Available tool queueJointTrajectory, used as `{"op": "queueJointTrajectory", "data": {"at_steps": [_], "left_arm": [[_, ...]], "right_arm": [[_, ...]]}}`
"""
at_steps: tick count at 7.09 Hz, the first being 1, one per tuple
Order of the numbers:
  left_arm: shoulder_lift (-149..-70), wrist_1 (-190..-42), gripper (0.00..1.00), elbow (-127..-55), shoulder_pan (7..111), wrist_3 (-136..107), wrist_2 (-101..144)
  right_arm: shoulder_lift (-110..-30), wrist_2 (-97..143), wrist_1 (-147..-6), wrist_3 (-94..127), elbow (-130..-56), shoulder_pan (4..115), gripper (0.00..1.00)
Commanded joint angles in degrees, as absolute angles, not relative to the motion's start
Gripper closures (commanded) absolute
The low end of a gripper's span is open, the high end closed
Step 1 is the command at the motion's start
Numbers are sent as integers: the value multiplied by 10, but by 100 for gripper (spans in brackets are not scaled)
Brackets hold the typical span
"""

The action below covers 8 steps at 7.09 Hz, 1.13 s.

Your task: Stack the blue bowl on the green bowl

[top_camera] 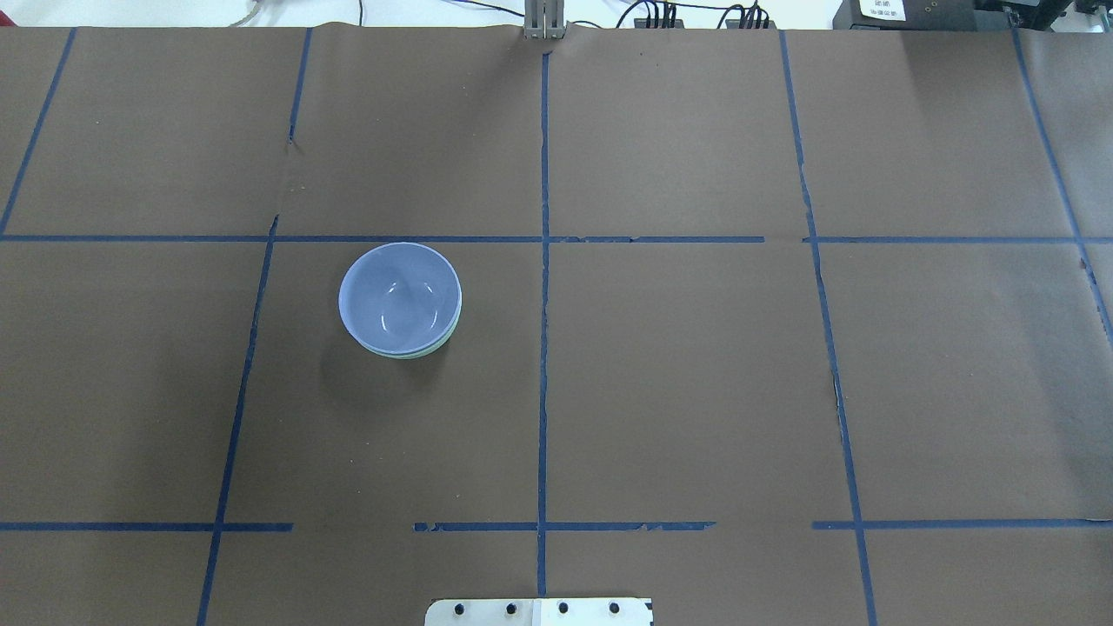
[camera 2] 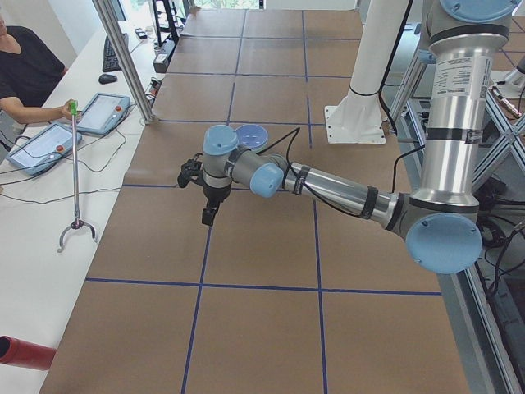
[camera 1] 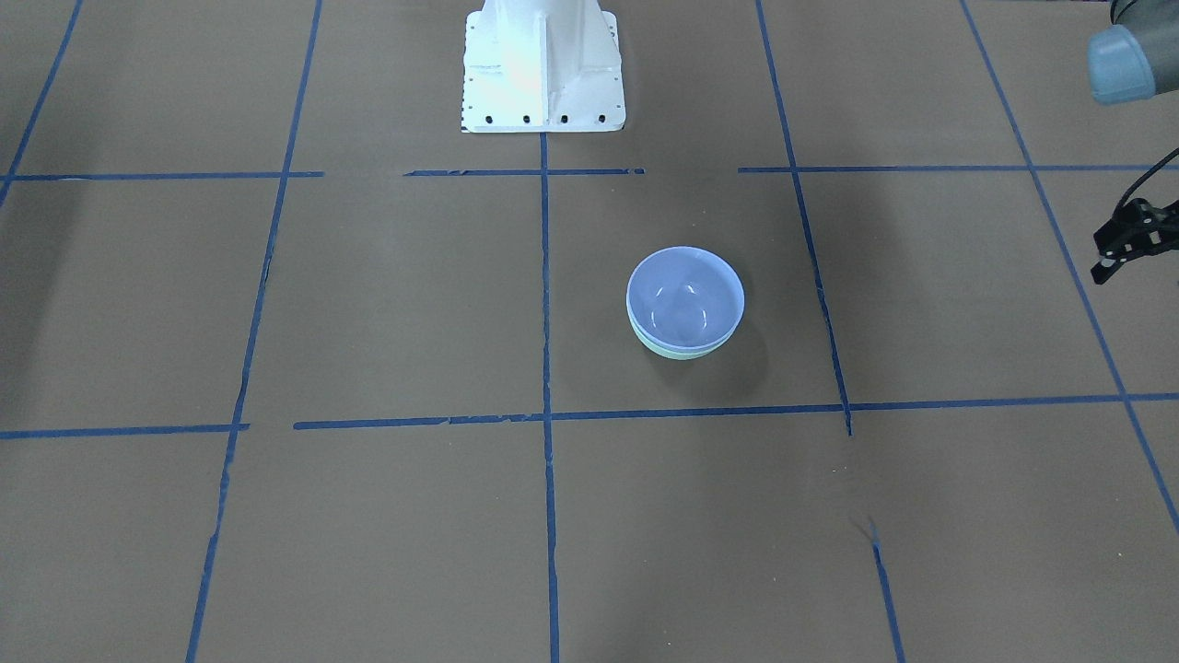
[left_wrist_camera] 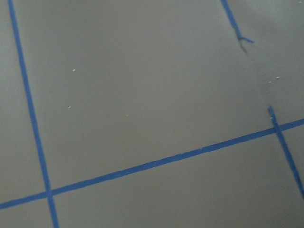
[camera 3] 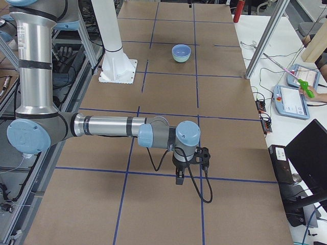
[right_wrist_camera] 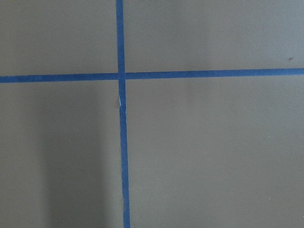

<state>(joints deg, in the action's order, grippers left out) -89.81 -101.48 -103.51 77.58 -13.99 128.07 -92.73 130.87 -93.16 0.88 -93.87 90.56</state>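
The blue bowl (camera 1: pixel 685 295) sits nested inside the green bowl (camera 1: pixel 683 353), whose pale rim shows just below it. The stack stands on the brown table, left of centre in the overhead view (top_camera: pixel 398 296), with the green rim (top_camera: pixel 419 352) peeking out. Neither gripper touches the bowls. My left gripper (camera 2: pixel 208 216) hangs over the table far from the stack; a black part of it shows at the front view's right edge (camera 1: pixel 1128 241). My right gripper (camera 3: pixel 180 177) hangs over the table's other end. Both are open. Both wrist views show only bare table.
The white robot base (camera 1: pixel 542 69) stands at the table's robot side. Blue tape lines (top_camera: pixel 543 348) grid the brown cover. An operator (camera 2: pixel 25 70) with a grabber tool (camera 2: pixel 75 164) and tablets (camera 2: pixel 102 112) is beside the table. A metal post (camera 3: pixel 265 38) stands at the edge.
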Motion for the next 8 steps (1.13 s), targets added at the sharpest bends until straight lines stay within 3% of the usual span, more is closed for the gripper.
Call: {"op": "queueJointTrajectory", "data": {"at_steps": [1,4,8], "left_arm": [[-848,-1007,0,-1017,833,-61,1282],[-846,-969,0,-954,899,35,1328],[-848,-881,0,-955,916,39,1356]], "right_arm": [[-927,1309,-932,9,-939,905,0],[-927,1309,-932,9,-939,905,0],[-927,1309,-932,9,-939,905,0]]}}
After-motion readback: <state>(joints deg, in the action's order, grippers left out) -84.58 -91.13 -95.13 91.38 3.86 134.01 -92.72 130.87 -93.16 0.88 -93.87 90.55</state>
